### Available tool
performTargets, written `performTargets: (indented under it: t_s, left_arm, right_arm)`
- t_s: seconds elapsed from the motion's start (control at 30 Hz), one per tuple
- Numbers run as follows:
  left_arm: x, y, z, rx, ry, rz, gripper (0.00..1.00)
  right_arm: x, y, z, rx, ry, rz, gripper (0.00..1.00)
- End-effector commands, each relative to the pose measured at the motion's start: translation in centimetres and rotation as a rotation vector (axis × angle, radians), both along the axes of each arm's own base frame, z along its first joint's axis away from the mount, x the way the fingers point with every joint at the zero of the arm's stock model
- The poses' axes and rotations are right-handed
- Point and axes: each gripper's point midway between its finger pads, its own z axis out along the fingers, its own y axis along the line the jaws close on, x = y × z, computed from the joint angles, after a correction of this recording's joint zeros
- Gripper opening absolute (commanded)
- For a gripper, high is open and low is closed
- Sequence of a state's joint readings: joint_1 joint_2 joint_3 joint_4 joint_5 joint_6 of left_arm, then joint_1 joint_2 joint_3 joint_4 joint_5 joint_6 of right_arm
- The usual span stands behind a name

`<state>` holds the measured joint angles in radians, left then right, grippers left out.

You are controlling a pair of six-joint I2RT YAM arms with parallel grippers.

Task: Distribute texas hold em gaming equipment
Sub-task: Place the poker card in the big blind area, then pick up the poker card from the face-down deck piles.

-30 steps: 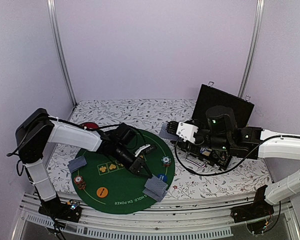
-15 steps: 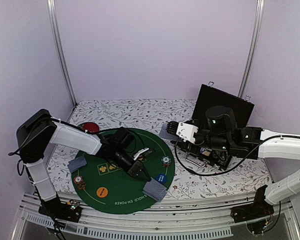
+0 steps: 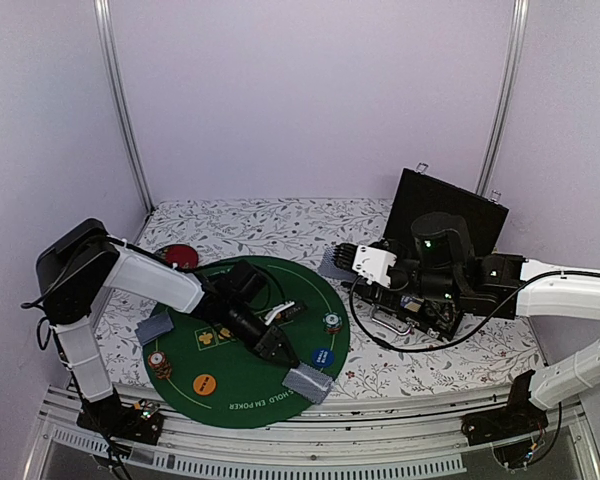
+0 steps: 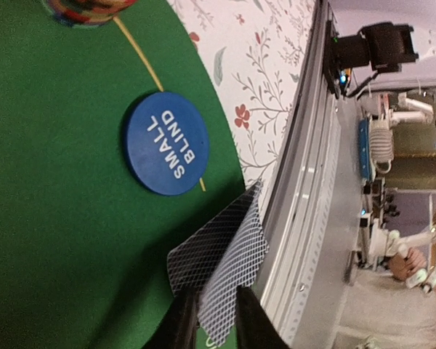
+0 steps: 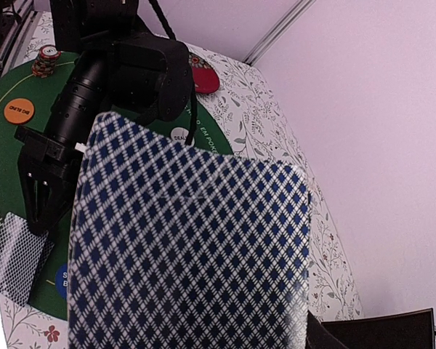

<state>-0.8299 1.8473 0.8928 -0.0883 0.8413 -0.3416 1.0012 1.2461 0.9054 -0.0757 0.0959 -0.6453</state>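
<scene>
Dealing step: left gripper (image 4: 216,314) has two cards (image 4: 221,262) at the near edge of the mat (image 3: 230,388) beside the small blind button (image 4: 166,143), jaws barely cracked so can't tell if they're gripped, next it should release and lift clear, while right gripper (image 3: 345,258) is clamped on the deck (image 5: 189,247).

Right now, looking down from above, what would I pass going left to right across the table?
Left card pile → orange button → blue button → open black case.
</scene>
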Motion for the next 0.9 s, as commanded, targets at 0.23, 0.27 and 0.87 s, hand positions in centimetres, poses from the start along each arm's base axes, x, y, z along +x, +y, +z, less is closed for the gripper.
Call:
performTargets:
  t_s: [0.23,0.27,0.87]
  left_arm:
    - [1.0,1.3,1.5,0.014,-0.01,0.047,0.47]
    - [1.3,1.4,1.9,0.016,-0.023,0.056,0.51]
    - [6.7,-0.3,23.1,-0.376,-0.349,0.38,0.98]
  right_arm:
    - [0.0,-0.6,0.8,0.019,-0.016,-0.015,0.46]
    - [0.0,-0.6,0.9,0.02,-0.018,-0.014,0.46]
    - [-0.7,1.8,0.2,-0.006,-0.012,0.04,0.46]
